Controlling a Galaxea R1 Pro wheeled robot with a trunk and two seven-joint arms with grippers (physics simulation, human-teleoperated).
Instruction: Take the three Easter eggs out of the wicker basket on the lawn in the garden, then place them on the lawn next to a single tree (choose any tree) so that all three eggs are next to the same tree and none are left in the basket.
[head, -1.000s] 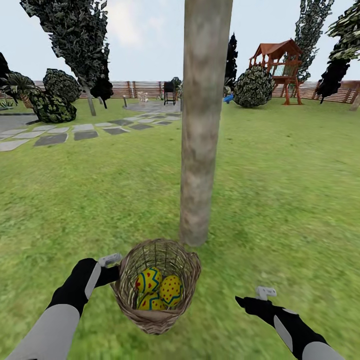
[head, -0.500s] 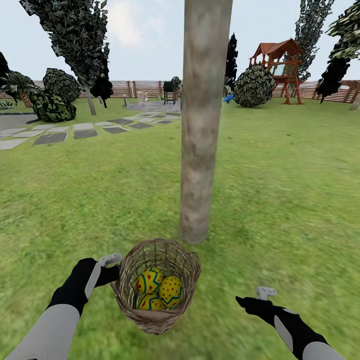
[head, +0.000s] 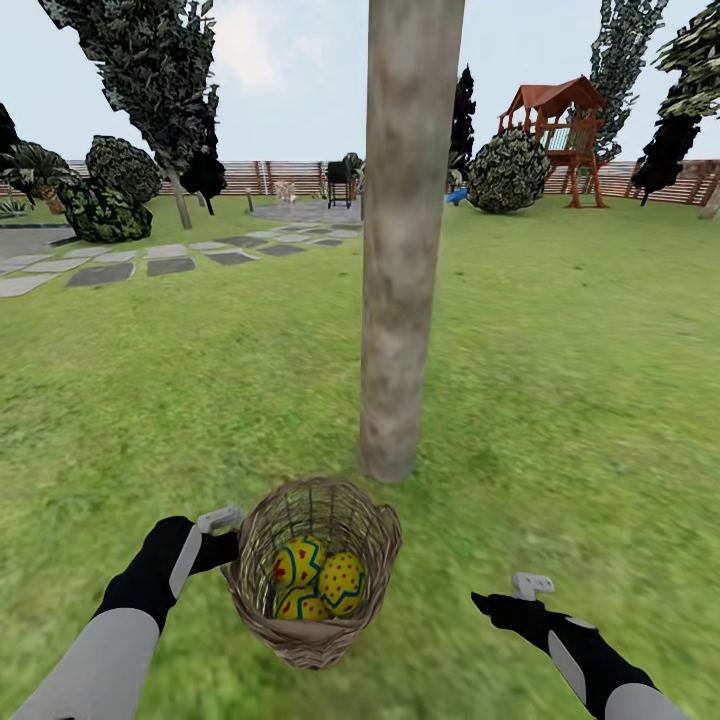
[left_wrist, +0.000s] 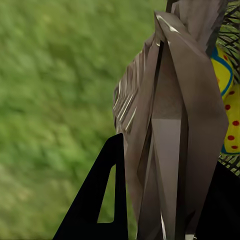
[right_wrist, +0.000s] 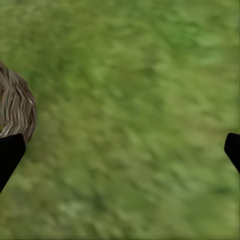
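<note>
The lawn (head: 560, 400) runs wide around the bare grey tree (head: 405, 240). Just before its foot hangs the wicker basket (head: 315, 570), clenched at the rim by the left hand (head: 222, 535). Set it down level, close by the trunk. Inside lie three Easter eggs (head: 318, 580). The right hand (head: 500, 600) gapes, grasping nothing.

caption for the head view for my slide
Left gripper holds the wicker basket with three Easter eggs before the tree; right gripper open.
</note>
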